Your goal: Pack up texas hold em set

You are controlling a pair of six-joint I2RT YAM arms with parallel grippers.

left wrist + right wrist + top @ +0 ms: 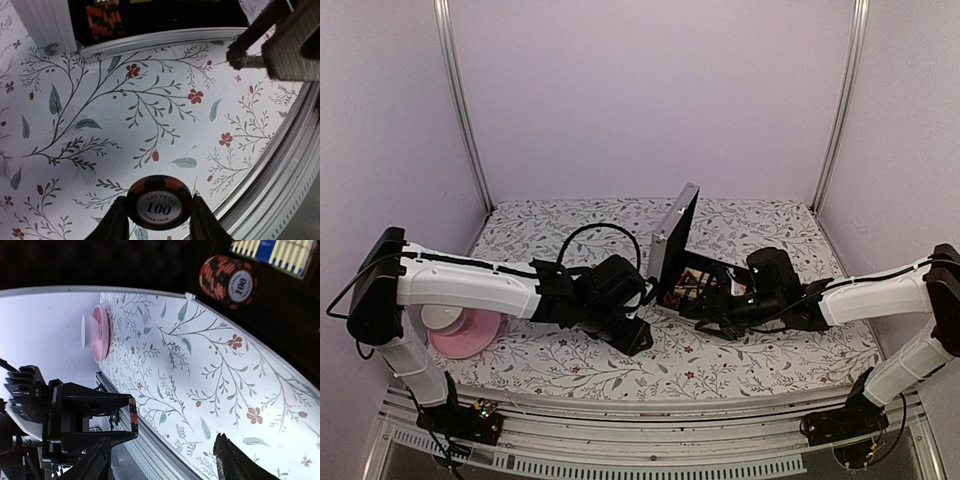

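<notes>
The silver case [672, 232] stands open mid-table, lid upright, black-lined base [705, 285] to its right. My left gripper [636, 337] is in front of the case, shut on a black-and-red "100" poker chip [159, 202] held just above the cloth; the right wrist view shows that chip edge-on [132, 415]. My right gripper [716, 322] is open and empty at the base's front edge, fingers [235, 460] wide apart over the cloth. Another "100" chip [228, 280] and a striped card pack [272, 252] lie on the lining. A row of chips [104, 22] sits inside the case rim [165, 37].
A pink plate with a white bowl [458, 330] stands at the near left, also in the right wrist view [99, 332]. The floral cloth [740, 365] covers the table. A metal rail [650, 410] runs along the near edge. The right gripper's body [292, 42] is close by.
</notes>
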